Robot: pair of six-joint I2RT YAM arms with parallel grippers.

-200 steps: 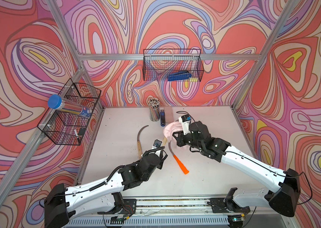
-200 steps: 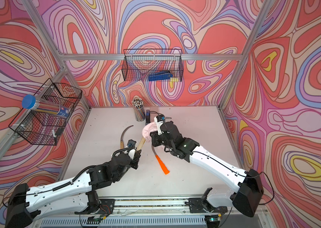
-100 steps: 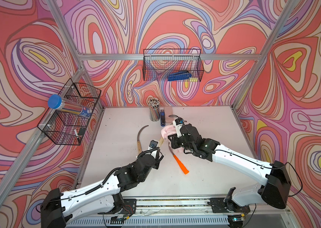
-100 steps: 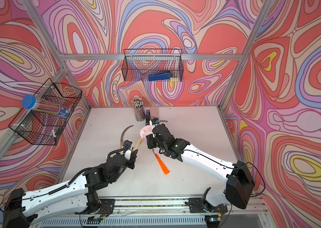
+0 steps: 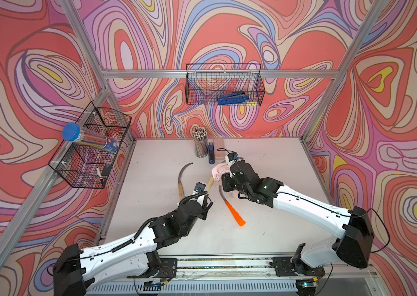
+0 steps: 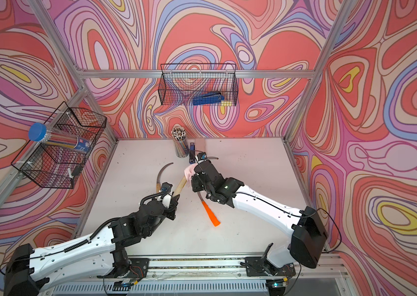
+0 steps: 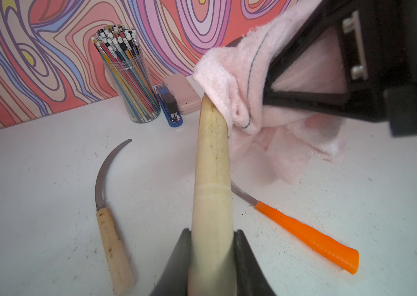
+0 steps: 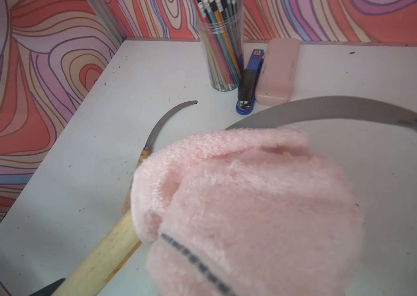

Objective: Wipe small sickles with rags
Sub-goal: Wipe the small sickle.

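Note:
My left gripper [image 7: 212, 232] is shut on the pale wooden handle of a small sickle [image 7: 212, 164], held up off the table in both top views [image 5: 210, 182] [image 6: 180, 185]. My right gripper [image 5: 225, 176] is shut on the pink rag [image 8: 253, 205], which wraps this sickle where the handle meets the blade. The grey blade [image 8: 330, 107] curves out past the cloth. The rag hides the right jaws in the right wrist view. A second wooden-handled sickle [image 5: 180, 179] and an orange-handled sickle [image 5: 234, 212] lie flat on the table.
A clear cup of pencils [image 5: 200, 143], a blue stapler [image 5: 210, 153] and a smooth pink case [image 5: 219, 150] stand at the back of the table. Wire baskets hang on the back wall [image 5: 224, 87] and the left wall [image 5: 92, 146].
My right gripper has come down a little, with the rag still where the held sickle's handle meets the blade. The left gripper has kept its hold and barely shifted.

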